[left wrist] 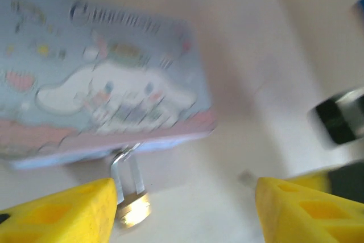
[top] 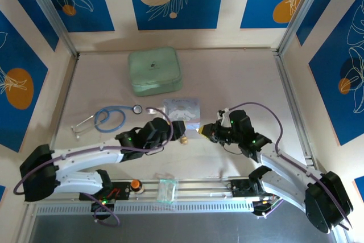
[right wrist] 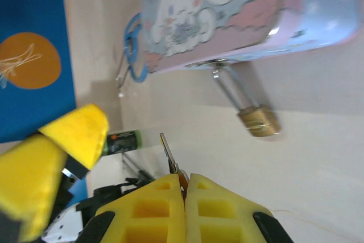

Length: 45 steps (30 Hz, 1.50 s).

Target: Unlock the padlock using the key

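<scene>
The right gripper (right wrist: pixel 185 190) has its yellow fingers pressed together on the small, thin silvery key (right wrist: pixel 169 154), whose blade juts out beyond the fingertips. Ahead of that blade and off to one side, not touching it, lies the tiny brass-gold padlock (right wrist: pixel 259 121), its thin silvery shackle hooked to the edge of the lavender cartoon-printed rectangular tin (right wrist: pixel 239 9) just beyond. The left gripper (left wrist: pixel 186 204), facing the right one across the padlock, holds its jaws wide apart and grips nothing; the padlock body sits right beside one of its fingers (left wrist: pixel 68 214), though contact cannot be judged through the blur. Farther out from the left gripper lie a blue-tubed stethoscope (top: pixel 108 119) and a pale green square tin (top: pixel 154 71).
</scene>
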Motion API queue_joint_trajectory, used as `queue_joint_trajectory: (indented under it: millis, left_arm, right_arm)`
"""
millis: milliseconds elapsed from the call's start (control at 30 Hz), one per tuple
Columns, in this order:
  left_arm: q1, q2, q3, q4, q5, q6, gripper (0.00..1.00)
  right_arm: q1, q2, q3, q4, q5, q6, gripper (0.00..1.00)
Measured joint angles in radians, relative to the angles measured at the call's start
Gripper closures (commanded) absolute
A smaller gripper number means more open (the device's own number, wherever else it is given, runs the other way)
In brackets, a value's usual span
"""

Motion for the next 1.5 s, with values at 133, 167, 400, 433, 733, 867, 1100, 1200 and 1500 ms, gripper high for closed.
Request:
queue_joint_trajectory:
  millis: [133,167,400,433,733,867,1100,1200,1500]
  left_arm:
    - [0.000,0.103,0.001,-0.050,0.045,0.030,0.33]
    - [0.000,0.128,0.002,-0.049,0.055,0.037,0.33]
    - [-0.003,0.293,-0.011,0.086,0.095,0.044,0.32]
    - [-0.003,0.299,-0.012,0.102,0.094,0.044,0.32]
    - [-0.019,0.432,0.111,0.073,0.060,0.030,0.42]
    - [-0.034,0.435,0.125,0.020,0.003,-0.003,0.43]
    - [-0.036,0.461,0.111,0.050,-0.013,-0.016,0.50]
    - [-0.036,0.485,0.088,0.107,-0.002,-0.017,0.56]
    - [-0.042,0.510,0.088,0.147,-0.007,-0.043,0.72]
  right_arm:
    - [-0.020,0.000,0.000,-0.082,-0.005,-0.042,1.00]
    - [-0.020,0.000,0.000,-0.092,-0.009,-0.050,1.00]
    - [-0.020,0.000,-0.022,-0.100,-0.029,-0.066,1.00]
    - [-0.020,-0.001,-0.029,-0.099,-0.030,-0.066,1.00]
    - [-0.020,-0.007,-0.057,-0.100,-0.032,-0.066,1.00]
    - [-0.020,-0.015,-0.061,-0.099,-0.032,-0.065,1.00]
    - [-0.020,-0.015,-0.061,-0.099,-0.028,-0.066,1.00]
    - [-0.020,-0.015,-0.068,-0.093,-0.025,-0.065,1.00]
    - [-0.020,-0.015,-0.095,-0.091,-0.020,-0.054,1.00]
